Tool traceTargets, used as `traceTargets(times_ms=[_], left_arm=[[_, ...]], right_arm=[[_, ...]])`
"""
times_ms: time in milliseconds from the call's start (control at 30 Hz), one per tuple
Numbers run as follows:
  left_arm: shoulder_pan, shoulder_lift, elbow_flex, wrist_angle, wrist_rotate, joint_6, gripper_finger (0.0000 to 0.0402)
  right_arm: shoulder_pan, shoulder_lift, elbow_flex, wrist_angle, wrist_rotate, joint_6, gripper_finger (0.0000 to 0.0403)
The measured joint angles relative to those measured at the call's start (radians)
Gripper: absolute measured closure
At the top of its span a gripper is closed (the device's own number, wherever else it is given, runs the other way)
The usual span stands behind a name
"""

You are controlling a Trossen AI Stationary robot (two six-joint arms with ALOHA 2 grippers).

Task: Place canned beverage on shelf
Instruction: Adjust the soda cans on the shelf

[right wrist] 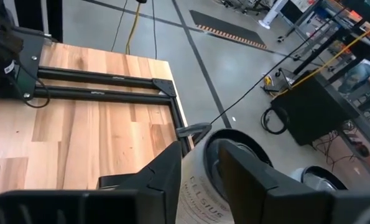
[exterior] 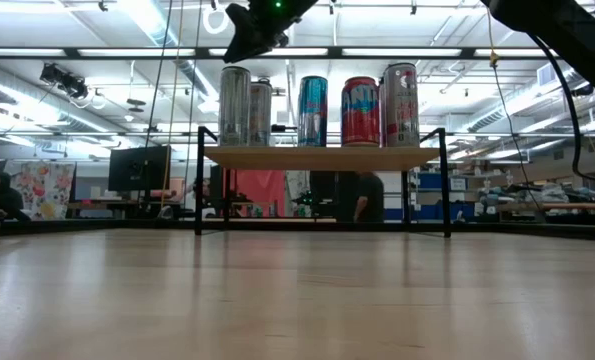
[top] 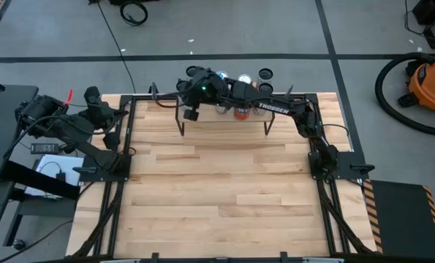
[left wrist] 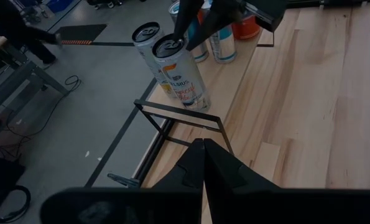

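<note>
**right gripper straddling a can on the shelf**

bare tabletop (exterior: 297, 300) is stretching out nearest. right gripper (right wrist: 200, 171) is hovering over the shelf's (exterior: 312, 157) left end, fingers slightly parted around a silver celsius can (exterior: 235, 105), apparently not squeezing. at least six cans are standing on the shelf. left gripper (left wrist: 203, 163) is waiting closed, far left.

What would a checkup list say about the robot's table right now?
Surface: wooden table, bare in the middle.
Job's things: at least six cans stand upright on the shelf at the far edge.
Clutter: nothing seen.
Grippers: right gripper sits over the end can, fingers either side of its top; left gripper is shut, parked at the table's left edge.
Cables: cords on the floor.
Surroundings: orange vacuum, desks, a person behind the shelf.
</note>
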Motion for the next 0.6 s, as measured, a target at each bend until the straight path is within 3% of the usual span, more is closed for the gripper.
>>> traceTargets(times_ms=[600], left_arm=[[0.000, 0.000, 0.000, 0.000, 0.000, 0.000, 0.0395]], right_arm=[[-0.022, -0.001, -0.022, -0.006, -0.026, 0.063, 0.0294]])
